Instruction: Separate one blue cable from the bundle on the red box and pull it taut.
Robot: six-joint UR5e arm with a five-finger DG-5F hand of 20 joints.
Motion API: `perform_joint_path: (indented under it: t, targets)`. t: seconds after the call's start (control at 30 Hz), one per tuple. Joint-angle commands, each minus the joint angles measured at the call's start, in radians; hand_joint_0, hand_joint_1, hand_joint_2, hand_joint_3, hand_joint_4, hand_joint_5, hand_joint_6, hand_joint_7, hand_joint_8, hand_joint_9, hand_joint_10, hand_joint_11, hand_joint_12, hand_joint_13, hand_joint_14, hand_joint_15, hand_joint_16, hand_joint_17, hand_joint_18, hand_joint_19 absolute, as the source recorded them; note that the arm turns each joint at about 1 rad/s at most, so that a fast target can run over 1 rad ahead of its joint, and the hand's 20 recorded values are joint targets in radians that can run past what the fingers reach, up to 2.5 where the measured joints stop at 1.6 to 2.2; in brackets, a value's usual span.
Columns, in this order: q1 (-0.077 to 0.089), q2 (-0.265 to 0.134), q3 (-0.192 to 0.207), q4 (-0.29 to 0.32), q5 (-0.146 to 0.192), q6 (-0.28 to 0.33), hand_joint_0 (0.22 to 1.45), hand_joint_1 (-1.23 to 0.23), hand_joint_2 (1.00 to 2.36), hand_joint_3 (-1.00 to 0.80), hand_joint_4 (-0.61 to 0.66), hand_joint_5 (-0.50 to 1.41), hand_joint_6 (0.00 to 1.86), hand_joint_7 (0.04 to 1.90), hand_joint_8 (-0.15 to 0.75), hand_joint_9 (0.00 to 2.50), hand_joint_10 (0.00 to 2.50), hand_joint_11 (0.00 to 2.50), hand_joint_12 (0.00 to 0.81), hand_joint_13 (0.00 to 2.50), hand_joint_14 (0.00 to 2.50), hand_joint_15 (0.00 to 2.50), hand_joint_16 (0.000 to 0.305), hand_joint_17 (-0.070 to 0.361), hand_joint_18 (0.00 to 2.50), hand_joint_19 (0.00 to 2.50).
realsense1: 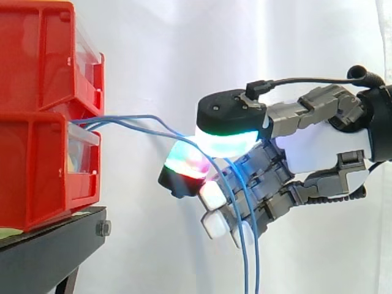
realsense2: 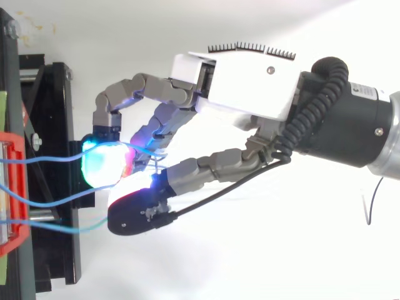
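While robot hand curls | pads pinch a blue cable | near red bins

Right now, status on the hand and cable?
Hand pinching one blue cable between pads. Cable slack, not taut. Other blue cables trail past the fingers.

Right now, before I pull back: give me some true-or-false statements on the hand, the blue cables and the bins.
1. The blue cables come out of the stacked red bins. True.
2. The hand is wide open, fingers straight. False: its fingers are curled, with the glowing pads closed on one of the cables.
3. Past the hand, cables hang downward. True.
4. Every cable runs dead straight from bin to hand. False: they curve and sag in between.
5. The bins stand on a white table. False: they sit on a black stand.
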Motion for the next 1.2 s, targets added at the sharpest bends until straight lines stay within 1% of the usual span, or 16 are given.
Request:
perform_joint_path:
  t: [0.0, 0.07, 0.13, 0.17, 0.2, 0.27, 0.3, 0.4, 0.47, 0.5, 0.57, 0.73, 0.8, 0.93, 1.0, 1.17]
  targets:
    - [0.0, 0.001, 0.0, -0.001, -0.001, 0.0, 0.65, -0.91, 1.01, -0.41, 0.16, -0.14, 0.75, 1.01, 0.316, 0.93, 0.01, 0.43, 0.364, 0.87, 0.01, 0.37, 0.047, 0.106, 0.76, 0.47]
    - [0.0, 0.001, 0.0, -0.005, -0.002, 0.0, 0.61, -0.85, 1.0, -0.48, 0.16, -0.13, 0.76, 1.0, 0.32, 0.94, 0.01, 0.43, 0.364, 0.87, 0.01, 0.37, 0.047, 0.105, 0.76, 0.48]
    - [0.0, 0.001, 0.0, -0.013, -0.002, 0.0, 0.56, -0.67, 1.0, -0.5, 0.17, -0.11, 0.75, 1.03, 0.344, 1.02, 0.01, 0.42, 0.376, 0.93, 0.01, 0.38, 0.048, 0.107, 0.79, 0.51]
    - [0.0, 0.002, 0.0, -0.014, -0.002, 0.0, 0.56, -0.64, 1.0, -0.5, 0.16, -0.11, 0.75, 1.03, 0.35, 1.05, 0.01, 0.42, 0.383, 0.94, 0.01, 0.38, 0.048, 0.108, 0.81, 0.51]
    - [0.0, 0.004, 0.0, -0.016, -0.002, 0.0, 0.56, -0.52, 1.0, -0.5, 0.16, -0.1, 0.75, 1.05, 0.354, 1.09, 0.01, 0.41, 0.386, 0.98, 0.01, 0.38, 0.048, 0.108, 0.82, 0.52]
    - [0.0, 0.004, 0.0, -0.021, -0.001, -0.002, 0.58, -0.46, 1.0, -0.47, 0.15, -0.09, 0.74, 1.06, 0.356, 1.13, 0.01, 0.42, 0.386, 0.99, 0.01, 0.38, 0.047, 0.107, 0.83, 0.53]
    - [0.0, 0.005, 0.0, -0.024, 0.001, -0.002, 0.59, -0.47, 1.0, -0.45, 0.15, -0.09, 0.74, 1.06, 0.355, 1.13, 0.01, 0.42, 0.384, 0.99, 0.01, 0.38, 0.047, 0.106, 0.83, 0.53]
    - [0.0, 0.01, 0.0, -0.042, 0.004, -0.014, 0.61, -0.59, 1.01, -0.37, 0.16, -0.1, 0.73, 1.07, 0.355, 1.1, 0.01, 0.42, 0.389, 0.99, 0.01, 0.39, 0.047, 0.106, 0.83, 0.52]
    - [0.0, 0.01, 0.0, -0.048, 0.004, -0.015, 0.61, -0.68, 1.01, -0.33, 0.16, -0.13, 0.76, 1.01, 0.345, 1.02, 0.01, 0.41, 0.384, 0.97, 0.01, 0.39, 0.048, 0.108, 0.83, 0.52]
    - [0.0, 0.01, 0.0, -0.048, 0.004, -0.015, 0.61, -0.75, 1.01, -0.29, 0.16, -0.15, 0.79, 0.98, 0.338, 0.98, 0.01, 0.42, 0.386, 0.95, 0.01, 0.39, 0.048, 0.109, 0.81, 0.51]
    - [0.0, 0.01, 0.0, -0.048, 0.004, -0.015, 0.62, -0.79, 1.01, -0.27, 0.15, -0.16, 0.81, 0.99, 0.339, 0.96, 0.01, 0.44, 0.382, 0.93, 0.01, 0.38, 0.048, 0.109, 0.81, 0.5]
    - [0.0, 0.012, 0.008, -0.051, 0.005, -0.015, 0.66, -0.86, 1.02, -0.24, 0.14, -0.18, 0.85, 0.89, 0.315, 0.82, 0.01, 0.44, 0.375, 0.85, 0.01, 0.37, 0.048, 0.109, 0.77, 0.46]
    - [0.0, 0.012, 0.008, -0.054, 0.005, -0.015, 0.66, -0.87, 1.02, -0.24, 0.15, -0.19, 0.85, 0.89, 0.31, 0.81, 0.01, 0.43, 0.373, 0.83, 0.01, 0.37, 0.048, 0.108, 0.76, 0.47]
    - [0.0, 0.012, 0.008, -0.057, 0.005, -0.018, 0.58, -0.67, 1.01, -0.39, 0.14, -0.14, 0.81, 0.99, 0.341, 0.94, 0.01, 0.42, 0.387, 0.87, 0.01, 0.38, 0.049, 0.11, 0.77, 0.53]
    - [0.0, 0.015, 0.008, -0.059, 0.007, -0.022, 0.58, -0.63, 1.01, -0.4, 0.14, -0.13, 0.81, 1.0, 0.342, 0.95, 0.01, 0.42, 0.389, 0.88, 0.01, 0.37, 0.049, 0.11, 0.77, 0.52]
    - [0.0, 0.015, 0.008, -0.059, 0.03, -0.031, 0.6, -0.69, 1.01, -0.33, 0.14, -0.13, 0.81, 1.04, 0.347, 0.96, 0.01, 0.43, 0.391, 0.89, 0.01, 0.37, 0.048, 0.108, 0.78, 0.51]
